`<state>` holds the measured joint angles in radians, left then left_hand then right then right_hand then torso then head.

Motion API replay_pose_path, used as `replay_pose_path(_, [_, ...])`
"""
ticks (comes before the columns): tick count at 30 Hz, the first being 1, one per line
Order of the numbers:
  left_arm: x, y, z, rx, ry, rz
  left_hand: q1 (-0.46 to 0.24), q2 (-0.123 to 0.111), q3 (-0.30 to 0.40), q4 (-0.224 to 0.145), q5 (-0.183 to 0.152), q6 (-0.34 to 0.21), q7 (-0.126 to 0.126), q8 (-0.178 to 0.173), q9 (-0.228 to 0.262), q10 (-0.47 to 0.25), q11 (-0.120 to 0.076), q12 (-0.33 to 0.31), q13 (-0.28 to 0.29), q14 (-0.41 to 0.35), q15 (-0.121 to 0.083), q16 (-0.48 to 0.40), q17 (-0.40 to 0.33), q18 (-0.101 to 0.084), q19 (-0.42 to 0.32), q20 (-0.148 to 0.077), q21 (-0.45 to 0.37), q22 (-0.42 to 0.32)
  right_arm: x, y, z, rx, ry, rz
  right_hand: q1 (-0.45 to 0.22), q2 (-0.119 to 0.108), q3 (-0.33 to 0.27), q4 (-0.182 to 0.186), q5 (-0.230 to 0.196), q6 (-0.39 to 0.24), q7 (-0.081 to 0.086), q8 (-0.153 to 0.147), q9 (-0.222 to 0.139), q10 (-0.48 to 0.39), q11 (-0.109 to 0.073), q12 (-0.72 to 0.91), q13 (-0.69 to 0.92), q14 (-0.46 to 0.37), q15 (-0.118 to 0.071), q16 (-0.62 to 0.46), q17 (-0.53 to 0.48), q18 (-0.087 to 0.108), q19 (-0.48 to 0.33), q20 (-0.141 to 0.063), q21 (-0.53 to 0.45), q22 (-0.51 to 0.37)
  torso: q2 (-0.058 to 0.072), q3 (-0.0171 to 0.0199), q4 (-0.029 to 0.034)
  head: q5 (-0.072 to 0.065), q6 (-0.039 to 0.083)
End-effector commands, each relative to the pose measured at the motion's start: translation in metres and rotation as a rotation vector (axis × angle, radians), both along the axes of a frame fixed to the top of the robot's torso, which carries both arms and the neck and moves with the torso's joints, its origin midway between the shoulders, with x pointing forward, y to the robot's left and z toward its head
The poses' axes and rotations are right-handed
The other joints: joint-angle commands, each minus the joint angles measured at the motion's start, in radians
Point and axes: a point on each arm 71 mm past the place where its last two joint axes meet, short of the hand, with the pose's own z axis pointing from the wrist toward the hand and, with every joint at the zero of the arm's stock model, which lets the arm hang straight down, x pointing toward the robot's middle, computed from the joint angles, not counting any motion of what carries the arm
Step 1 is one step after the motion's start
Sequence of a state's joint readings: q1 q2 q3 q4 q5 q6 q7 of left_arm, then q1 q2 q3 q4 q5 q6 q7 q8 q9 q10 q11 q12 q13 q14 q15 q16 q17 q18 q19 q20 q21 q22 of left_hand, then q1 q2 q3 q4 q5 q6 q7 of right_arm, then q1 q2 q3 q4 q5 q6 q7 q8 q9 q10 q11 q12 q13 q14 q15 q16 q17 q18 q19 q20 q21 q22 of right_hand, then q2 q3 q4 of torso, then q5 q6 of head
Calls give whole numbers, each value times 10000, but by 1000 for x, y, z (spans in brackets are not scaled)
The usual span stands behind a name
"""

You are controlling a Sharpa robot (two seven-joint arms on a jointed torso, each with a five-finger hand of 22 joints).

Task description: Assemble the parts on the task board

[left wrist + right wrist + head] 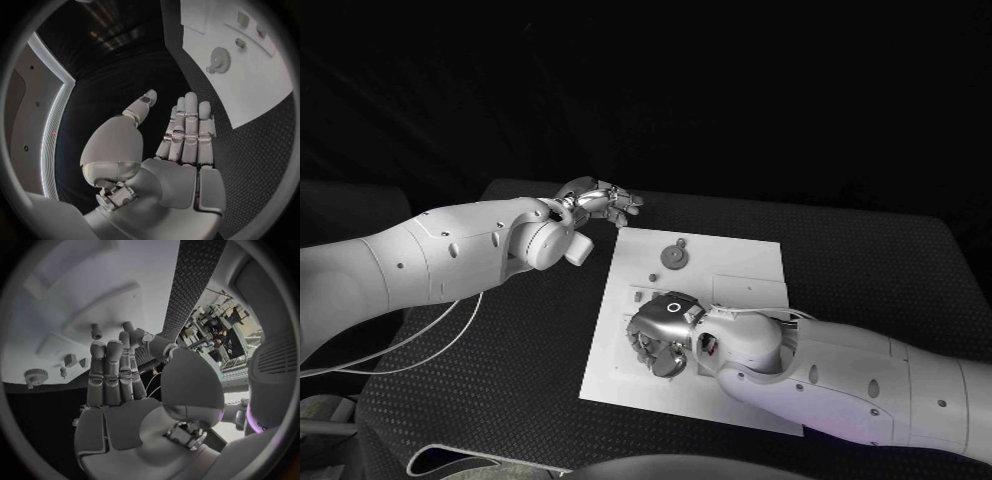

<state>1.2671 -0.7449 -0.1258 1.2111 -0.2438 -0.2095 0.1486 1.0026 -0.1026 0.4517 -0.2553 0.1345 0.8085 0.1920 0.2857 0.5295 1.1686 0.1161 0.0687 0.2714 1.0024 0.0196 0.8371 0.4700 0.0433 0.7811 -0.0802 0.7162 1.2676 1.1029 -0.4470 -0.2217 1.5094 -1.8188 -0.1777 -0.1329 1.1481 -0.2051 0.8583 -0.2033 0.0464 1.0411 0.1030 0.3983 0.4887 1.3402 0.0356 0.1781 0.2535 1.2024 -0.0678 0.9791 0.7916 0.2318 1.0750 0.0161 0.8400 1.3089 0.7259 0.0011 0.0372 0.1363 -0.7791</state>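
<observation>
There is one task board (747, 262), lying on one black table (891, 260). On the board there is one toothed gear (675, 255), toward 11 o'clock of the plate. About four small parts (70, 360) show in the right wrist view, and two of them show at 7 o'clock of the gear in the head view. The exact number cannot be told. There are two arms and two hands: one left hand (597, 200) and one right hand (661, 335).

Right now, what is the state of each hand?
Left hand: open, holding nothing, beside the task board.
Right hand: mostly closed, most likely holding a part, over the task board.
</observation>
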Motion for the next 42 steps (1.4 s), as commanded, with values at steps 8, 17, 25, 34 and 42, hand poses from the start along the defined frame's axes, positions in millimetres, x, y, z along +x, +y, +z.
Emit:
replay_pose_path(8, [0,-2,1,-116,24,-176,-56,12,-58,31,-60,-78,-4,47,-12,4,45,19,-17,51,5,-63,18,106,48,14,-50,14,-1,-4,-6,-110,211,-46,-123,-143,129,2,24,104,-55,-25,26,-30,27,-91,19,72,-22,37,-46,300,82,-38,55,121,-4,1,3,-26,-2])
replay_pose_path(17, [0,-2,1,-123,26,-195,-10,-5,-51,-8,-67,-85,-3,55,-13,0,45,21,-18,46,6,-79,35,109,45,15,-62,25,1,-7,-6,144,416,-224,-435,-719,-746,-423,229,-708,322,-579,-178,-885,384,-620,-150,-271,329,104,-66,300,-259,123,19,158,-7,4,-16,0,-8])
replay_pose_path(25, [0,0,1,-104,35,-156,-13,-14,-62,-16,-84,-85,-5,64,-12,-2,47,23,-18,36,11,-96,47,107,42,20,-74,33,2,-9,-5,274,403,-355,-456,-853,-1113,-500,272,-1602,744,-1084,-373,-1794,751,-1082,-350,-547,661,277,-61,300,-450,237,-11,148,-9,8,1,-4,1])
replay_pose_path(34, [0,0,1,-101,33,-146,-8,-27,-69,-28,-95,-94,-2,65,-14,-14,52,18,-20,28,15,-108,55,108,44,21,-80,40,5,-14,-2,891,392,-656,-411,-877,-1123,-456,247,-1721,797,-1131,-383,-1935,804,-1084,-368,-636,715,351,-78,300,-505,271,-20,143,-4,0,-6,-18,25])
replay_pose_path(42, [1,1,1,-85,23,-106,-7,-26,-70,-30,-99,-99,-1,67,-15,-17,54,18,-21,26,17,-114,60,109,47,23,-83,43,8,-25,13,2233,1170,-1118,-440,-918,-1183,-443,295,-1761,811,-1135,-379,-2010,809,-1067,-371,-647,725,464,-86,300,-504,283,28,163,-12,6,-3,-95,105])
